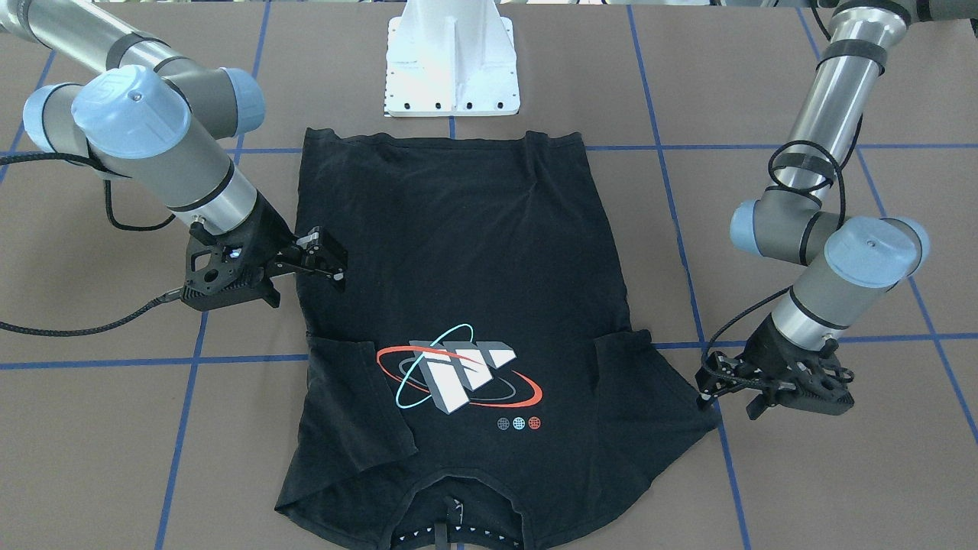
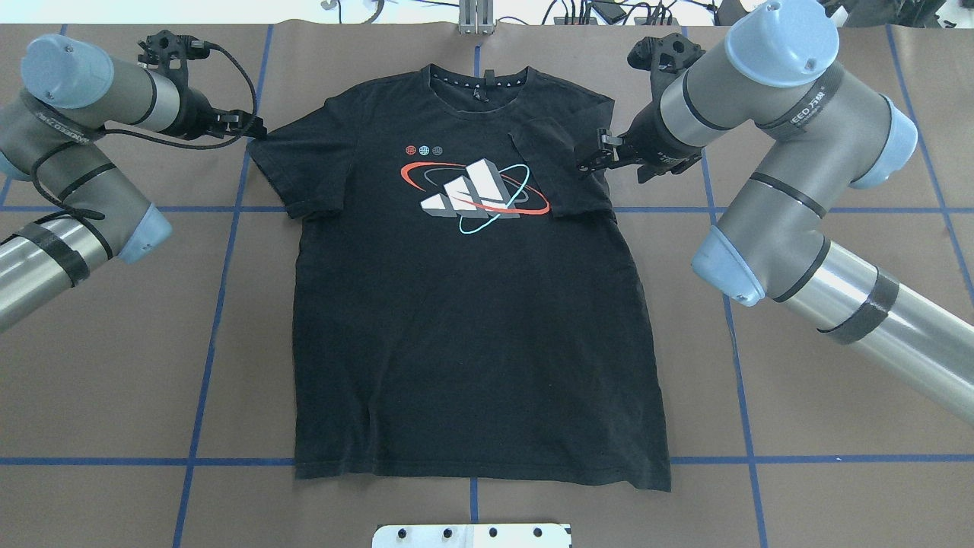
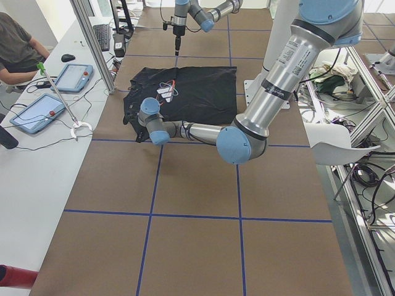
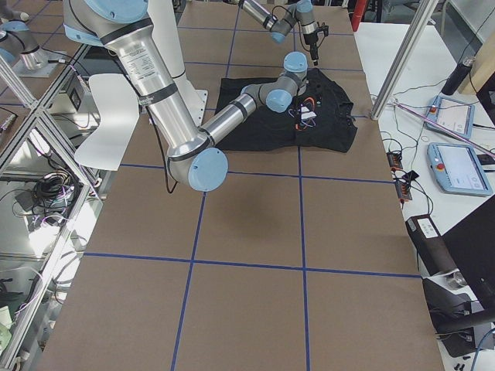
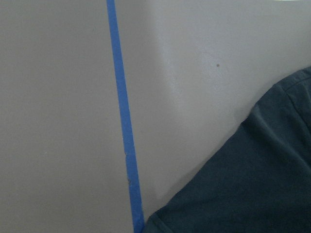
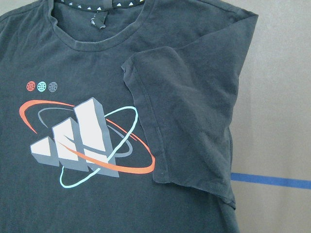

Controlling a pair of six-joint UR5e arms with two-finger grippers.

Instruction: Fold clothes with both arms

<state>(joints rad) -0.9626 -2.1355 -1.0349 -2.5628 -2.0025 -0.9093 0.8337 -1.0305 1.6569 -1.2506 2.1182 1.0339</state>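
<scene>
One sleeve [image 2: 563,164] folded inward; T-shirt [image 2: 472,320] flat on tabletop [image 2: 114,380], graphic up. Right tool [image 2: 592,154] just beside that sleeve, jaws apart, empty. Left tool [image 2: 255,129] at edge of spread sleeve [image 2: 293,171], likely to fold it; grip state unclear.

Matt black cloth T-shirt [image 2: 472,320]

Black two-finger right gripper [image 2: 596,154] hovers, fingers spread, above the black graphic T-shirt [image 2: 472,320]; left gripper [image 2: 257,129] sits at its sleeve edge.
</scene>
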